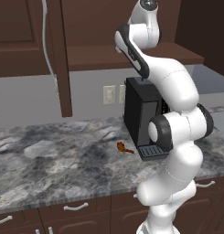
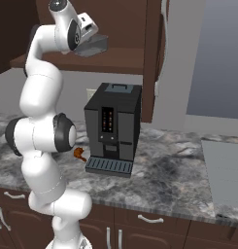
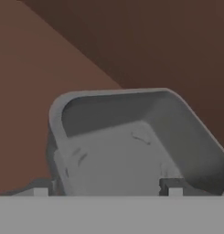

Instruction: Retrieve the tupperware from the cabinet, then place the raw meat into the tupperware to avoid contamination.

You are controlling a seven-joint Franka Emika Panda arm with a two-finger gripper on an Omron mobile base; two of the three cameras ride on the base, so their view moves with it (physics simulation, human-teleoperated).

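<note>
At the upper left of the right base view, the gripper [image 2: 91, 38] reaches into the open cabinet [image 2: 120, 29] and meets the tupperware [image 2: 93, 46], a small grey translucent container sitting on the cabinet's shelf. In the hand view the tupperware [image 3: 136, 137] takes up the lower centre of the frame, tilted, its rim and hollow inside facing the camera; the fingers [image 3: 170, 186] stand spread, one tip at the lower left beside the container's outer wall and one at the lower right inside its hollow. Whether they press the wall I cannot tell.

Lower in the left base view, the raw meat [image 1: 124, 147], a tiny orange-brown drumstick-shaped piece, lies on the grey marbled table [image 1: 49, 160], just beside the drip tray of the black coffee machine [image 1: 143, 119]. In the right base view the meat [image 2: 79, 154] shows at centre left, just right of the arm's elbow. The coffee machine [image 2: 113, 129] carries a small panel of red marks, too small to read. No brand or label is legible.
</note>
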